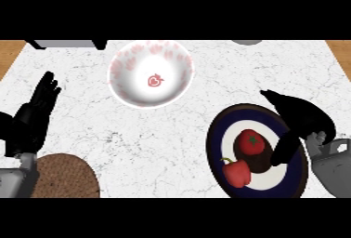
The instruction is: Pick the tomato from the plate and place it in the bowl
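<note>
White marble covers the desk (171,139), with wood showing at its far corners. A tomato (251,142) sits on a plate (218,135) at the right, a dark-rimmed plate with a white ring and a dark middle. Just beside the tomato, nearer the lower edge, a red pepper (237,173) lies on the same plate, close to the tomato, though I cannot tell whether they touch. The right hand (305,118) hangs over the plate's right side, its fingers (284,151) curved down and spread wide, one tip just right of the tomato; it holds nothing. A bowl (152,73), white with red marks on its wall and floor, stands well apart at the far middle. The left hand (34,116) rests at the left edge, fingers straight and relaxed, pointing up. A brown woven mat (65,176) lies at the lower left, beside that forearm.
</note>
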